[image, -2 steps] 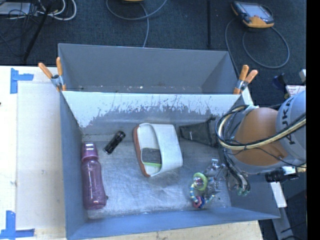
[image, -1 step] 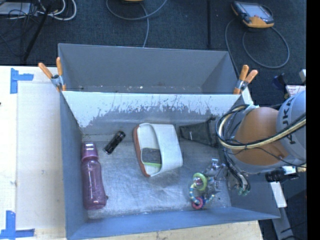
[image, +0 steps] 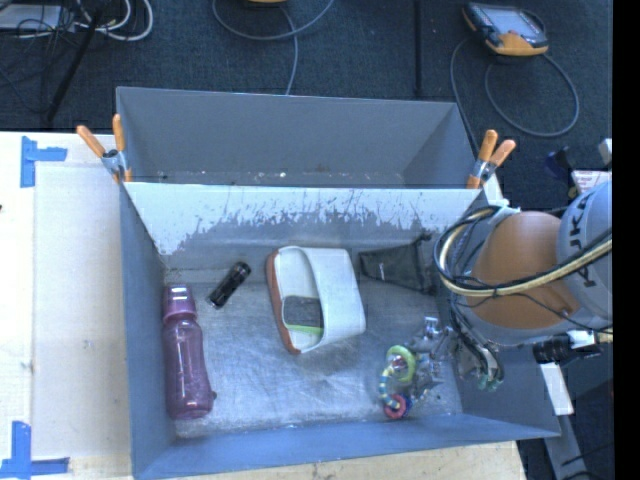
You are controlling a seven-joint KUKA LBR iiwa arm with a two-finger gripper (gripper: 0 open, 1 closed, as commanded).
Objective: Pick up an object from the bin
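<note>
Gripper (image: pixel 432 353): low in the bin's (image: pixel 300 153) front right corner, under the orange wrist cover (image: pixel 520 268) and its looped cables (image: pixel 462 258).
Gripper state: you cannot tell whether it is spread or closed; its tip is lost among metal parts and wires.
Ring toy (image: pixel 398 380): a small cluster of coloured rings, green at one end and red and blue at the other. It lies just beside the gripper on the side away from the arm. You cannot tell whether the two touch.
Toy's long axis: roughly front to back in the bin. The green end points to the back wall, the red and blue end to the front wall.
Dark grey wedge (image: pixel 400 266): behind the gripper, toward the back wall, near the cables.
White sandal (image: pixel 335 293): farther out beyond the toy, with its brown sole edge on the side away from the gripper.
Black cylinder (image: pixel 229 284): past the sandal, lying on a slant.
Purple bottle (image: pixel 185 353): farthest from the gripper, by the opposite wall, lying front to back with its cap toward the back wall.
In your way: nothing lies between gripper and toy; the floor between toy and sandal is bare.
</note>
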